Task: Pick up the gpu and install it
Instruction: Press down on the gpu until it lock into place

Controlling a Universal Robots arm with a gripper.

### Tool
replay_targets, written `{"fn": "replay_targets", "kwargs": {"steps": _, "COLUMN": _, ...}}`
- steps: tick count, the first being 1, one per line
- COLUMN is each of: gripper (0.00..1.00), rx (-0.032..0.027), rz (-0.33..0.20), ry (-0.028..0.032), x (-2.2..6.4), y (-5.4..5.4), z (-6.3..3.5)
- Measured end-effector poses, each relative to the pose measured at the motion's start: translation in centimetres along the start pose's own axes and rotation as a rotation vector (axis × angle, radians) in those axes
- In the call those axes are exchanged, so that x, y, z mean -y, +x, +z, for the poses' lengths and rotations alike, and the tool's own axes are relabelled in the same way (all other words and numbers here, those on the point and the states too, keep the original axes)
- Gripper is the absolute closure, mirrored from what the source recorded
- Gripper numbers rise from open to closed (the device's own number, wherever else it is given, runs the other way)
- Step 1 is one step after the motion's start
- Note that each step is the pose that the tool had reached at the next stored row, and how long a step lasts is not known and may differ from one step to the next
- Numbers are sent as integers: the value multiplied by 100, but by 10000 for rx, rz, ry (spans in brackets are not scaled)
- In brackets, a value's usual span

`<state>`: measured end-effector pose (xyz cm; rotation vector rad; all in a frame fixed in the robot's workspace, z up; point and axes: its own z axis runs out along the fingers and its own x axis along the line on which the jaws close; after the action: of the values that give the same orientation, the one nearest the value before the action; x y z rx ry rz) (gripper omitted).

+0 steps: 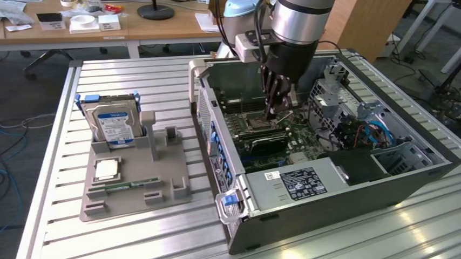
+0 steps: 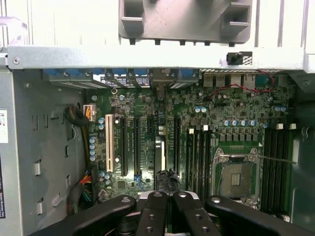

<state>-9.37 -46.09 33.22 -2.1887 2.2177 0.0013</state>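
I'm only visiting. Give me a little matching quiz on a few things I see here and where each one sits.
Things:
1. hard drive
2. gripper
3. processor chip

Places:
A. lying flat on the grey holder
B. inside the open computer case, above the motherboard
C. standing upright in the grey holder

Pairs: 1-C; 2-B; 3-A

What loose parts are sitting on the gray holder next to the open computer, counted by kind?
On the gray holder:
hard drive: 1
processor chip: 1
memory stick: 1
Total: 3
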Motion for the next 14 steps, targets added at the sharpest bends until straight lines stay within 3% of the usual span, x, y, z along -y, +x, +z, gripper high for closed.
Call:
{"fn": "replay_targets", "kwargs": {"steps": 9, "gripper": 89, "rx": 0, "rz": 1, "ry": 0, "x": -2, "y": 3, "z": 151}}
{"fn": "replay_targets", "kwargs": {"steps": 14, "gripper": 89, "rx": -3, "rz": 1, "ry": -2, "x": -3, "y": 4, "z": 175}}
